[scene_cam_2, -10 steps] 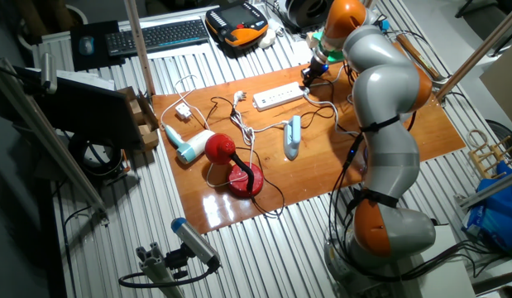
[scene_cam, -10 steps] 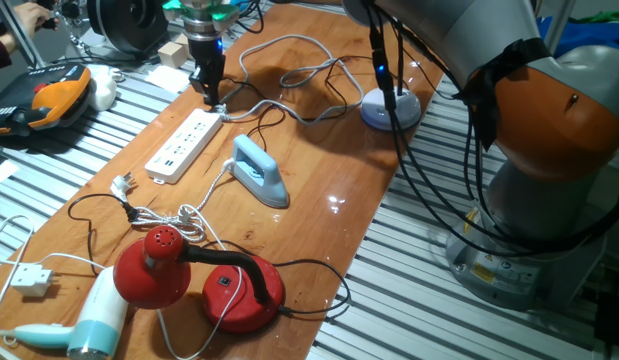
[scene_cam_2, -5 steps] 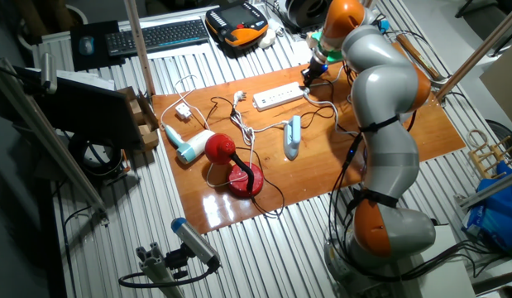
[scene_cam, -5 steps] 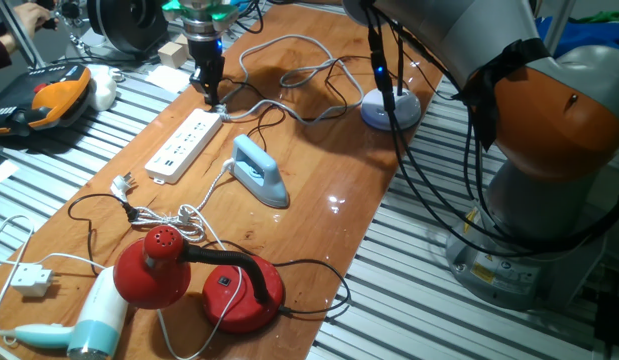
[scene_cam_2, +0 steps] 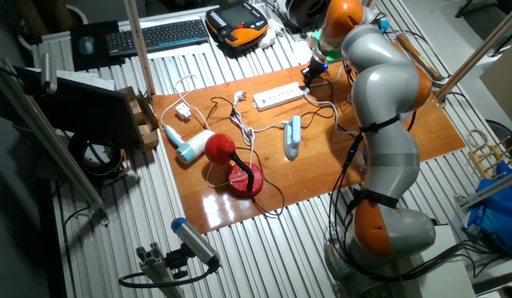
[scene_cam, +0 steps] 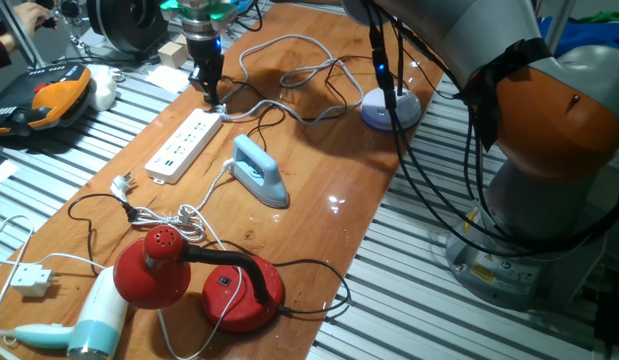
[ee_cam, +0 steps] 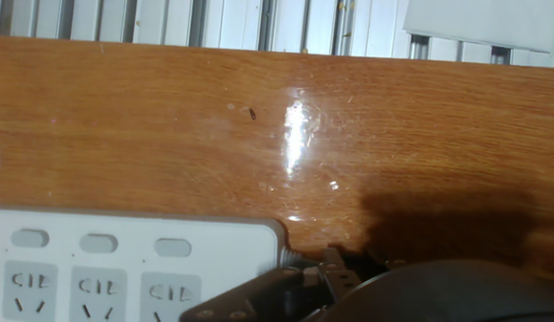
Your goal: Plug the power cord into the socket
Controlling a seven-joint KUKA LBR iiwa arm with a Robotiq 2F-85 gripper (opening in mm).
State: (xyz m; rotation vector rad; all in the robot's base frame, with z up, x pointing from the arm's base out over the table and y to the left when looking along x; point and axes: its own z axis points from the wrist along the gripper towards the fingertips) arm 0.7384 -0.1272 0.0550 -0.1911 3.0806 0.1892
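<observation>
No movement — socket [ee_cam: 124, 264] unlabelled

One white power strip [scene_cam: 185, 145], one light-blue iron [scene_cam: 259, 171], one red lamp [scene_cam: 199, 280], one hairdryer [scene_cam: 89, 322]

Glossy varnished wood on the table [scene_cam: 319, 170], with glare spots. Smooth matt white plastic on the socket [scene_cam: 184, 144]. Shiny red plastic on the lamp [scene_cam: 154, 268]. Ribbed bare metal for the bench [scene_cam: 419, 300]. Glossy orange and grey shells on the arm [scene_cam_2: 380, 99].
</observation>
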